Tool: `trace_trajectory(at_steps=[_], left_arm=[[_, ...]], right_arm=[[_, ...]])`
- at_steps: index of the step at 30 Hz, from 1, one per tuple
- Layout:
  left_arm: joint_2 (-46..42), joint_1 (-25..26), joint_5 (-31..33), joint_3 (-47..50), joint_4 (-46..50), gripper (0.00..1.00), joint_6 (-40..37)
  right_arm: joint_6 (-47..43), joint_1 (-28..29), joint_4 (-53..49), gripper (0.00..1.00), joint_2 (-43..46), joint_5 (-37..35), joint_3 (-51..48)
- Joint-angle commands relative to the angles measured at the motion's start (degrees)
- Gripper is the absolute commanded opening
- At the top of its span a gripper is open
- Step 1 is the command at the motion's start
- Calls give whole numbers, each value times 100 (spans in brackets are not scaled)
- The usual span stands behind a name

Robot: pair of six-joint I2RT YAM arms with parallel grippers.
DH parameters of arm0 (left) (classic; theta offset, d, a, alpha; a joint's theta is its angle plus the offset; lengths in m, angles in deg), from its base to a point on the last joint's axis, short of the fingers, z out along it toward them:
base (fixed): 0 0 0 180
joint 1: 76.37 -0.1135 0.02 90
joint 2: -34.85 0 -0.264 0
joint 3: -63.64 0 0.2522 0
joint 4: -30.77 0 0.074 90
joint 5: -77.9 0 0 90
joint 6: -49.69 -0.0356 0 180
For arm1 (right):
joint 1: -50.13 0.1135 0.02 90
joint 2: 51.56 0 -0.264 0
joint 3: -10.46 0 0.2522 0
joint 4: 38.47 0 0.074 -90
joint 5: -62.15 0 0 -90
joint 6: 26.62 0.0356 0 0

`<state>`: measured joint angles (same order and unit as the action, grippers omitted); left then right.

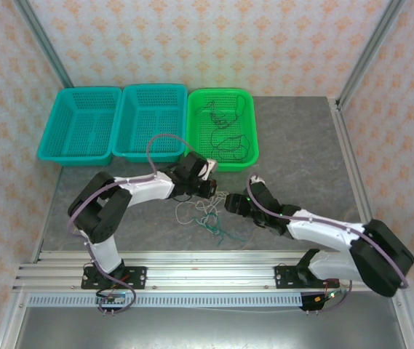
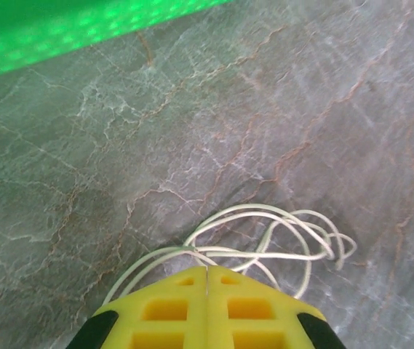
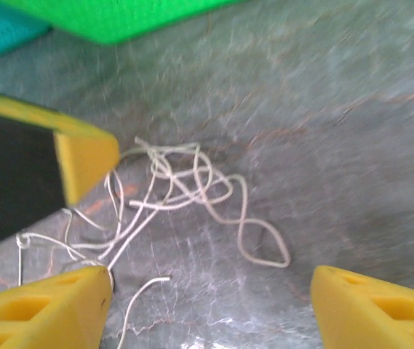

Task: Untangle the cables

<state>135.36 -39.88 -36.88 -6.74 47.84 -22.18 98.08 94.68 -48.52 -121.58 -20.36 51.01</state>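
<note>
**benchwatcher:** From overhead, the knot sits on the tabletop (image 1: 301,145) between the two arms. It's a white cable (image 1: 190,212) looped up with a green-teal cable (image 1: 225,233). The left gripper (image 1: 208,187) is at the knot's far edge, and the right gripper (image 1: 230,204) is just beside it. More dark cables (image 1: 225,142) lie in the green basket (image 1: 252,123).

**loomfan:** Who's actually holding anything?

**benchwatcher:** In the left wrist view the jaws are pressed flat together. The white loops (image 2: 328,243) fan out from right at the tip seam, so I'd say it's pinching a strand. The pinch itself is hidden, though.

**loomfan:** And the right?

**benchwatcher:** In the right wrist view the jaws are spread wide with nothing in them, low over the white tangle (image 3: 192,185). The left gripper's yellow finger (image 3: 83,156) pokes in from the side.

**loomfan:** So the left one anchors and the right one pulls?

**benchwatcher:** That's how I'd do it. Close the right on one single strand, and the lone loop trailing out (image 3: 265,247) looks easiest. Grabbing the crossed middle would probably just tighten things. Then draw it away from the left, slow and low. If the whole clump slides along, ease off and pick another strand.
</note>
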Motion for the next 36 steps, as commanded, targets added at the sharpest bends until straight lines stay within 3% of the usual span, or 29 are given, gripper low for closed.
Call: trace_trajectory(at_steps=[1, 5, 8, 10, 11, 17, 21, 26, 27, 29, 30, 36], left_arm=[[-545, -2, 198, 28, -34, 0, 183], [-998, -2, 415, 44, 87, 0, 282], [-1500, -37, 786, 108, 268, 0, 337], [-1913, -129, 1027, 221, 368, 0, 454], [-2117, -222, 1106, 281, 429, 0, 542], [-3558, -1314, 1137, 732, 938, 0, 1176], [-4401, -1906, 1513, 809, 1711, 0, 1085], [-4750, -2042, 1588, 833, 2139, 0, 1007], [-4751, -2041, 1568, 852, 2132, 0, 1038], [-4748, -2038, 1425, 958, 1973, 0, 1118], [-4726, -2040, 1337, 998, 1880, 0, 1150], [-4566, -2040, 1099, 1041, 1638, 0, 1219]], right_arm=[[-250, 264, 446, 80, -566, 667, 430], [-112, 474, 709, 80, -1490, 718, 784], [368, 475, 351, 60, -2033, -4, 911], [796, 450, 215, 38, -2146, -431, 833], [1000, 429, 210, 32, -2146, -585, 747], [2114, -37, -154, 11, -1629, -1131, 124], [2454, -260, -895, 0, -978, -1764, -95], [1865, -281, -1088, 2, 53, -2335, -140], [1604, -281, -981, 11, 185, -2336, -130], [843, -281, -537, 44, 568, -2082, -113], [374, -265, -296, 51, 685, -1834, -89], [-2423, 257, -397, 57, 541, -899, 586]])
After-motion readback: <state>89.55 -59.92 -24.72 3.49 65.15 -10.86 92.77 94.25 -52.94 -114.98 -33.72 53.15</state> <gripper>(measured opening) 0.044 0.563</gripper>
